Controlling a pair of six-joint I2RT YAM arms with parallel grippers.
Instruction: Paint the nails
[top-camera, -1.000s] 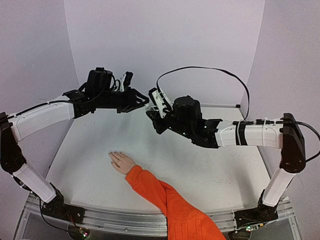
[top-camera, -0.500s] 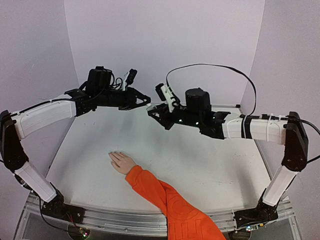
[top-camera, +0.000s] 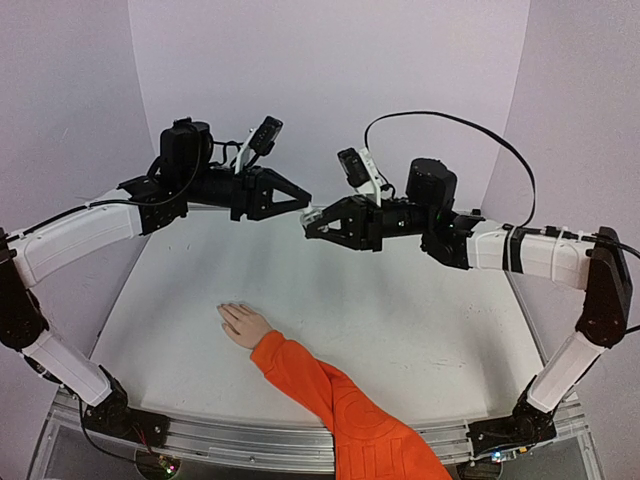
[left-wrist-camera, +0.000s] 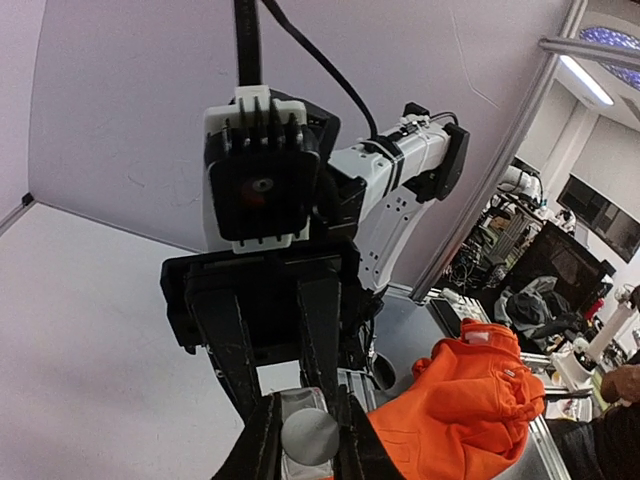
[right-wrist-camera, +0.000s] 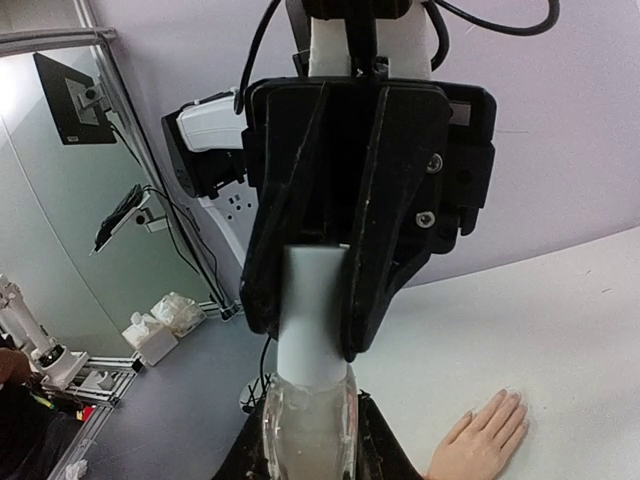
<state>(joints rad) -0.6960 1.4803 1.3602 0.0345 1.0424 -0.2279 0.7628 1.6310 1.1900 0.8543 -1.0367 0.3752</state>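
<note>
A small clear glass bottle (right-wrist-camera: 305, 435) with a white cap (right-wrist-camera: 312, 300) hangs in mid-air at the back of the table. My right gripper (right-wrist-camera: 308, 405) is shut on its glass body. From the opposite side my left gripper (left-wrist-camera: 306, 412) is shut on the cap (left-wrist-camera: 308, 436), seen end-on as a pale disc. In the top view the left gripper (top-camera: 303, 203) and right gripper (top-camera: 311, 223) meet tip to tip. The pale hand (top-camera: 243, 324) lies flat below them, ending an orange sleeve (top-camera: 330, 395). Its nails (right-wrist-camera: 516, 398) are visible at the fingertips.
The white table (top-camera: 420, 320) spreads under both arms, with purple walls behind and at the sides. The orange sleeve crosses the near edge at the middle. A black cable (top-camera: 450, 125) loops above the right arm.
My left jaws have closed on the cap. Both grippers have risen a little, and the right arm has stretched out more level, its wrist further right.
</note>
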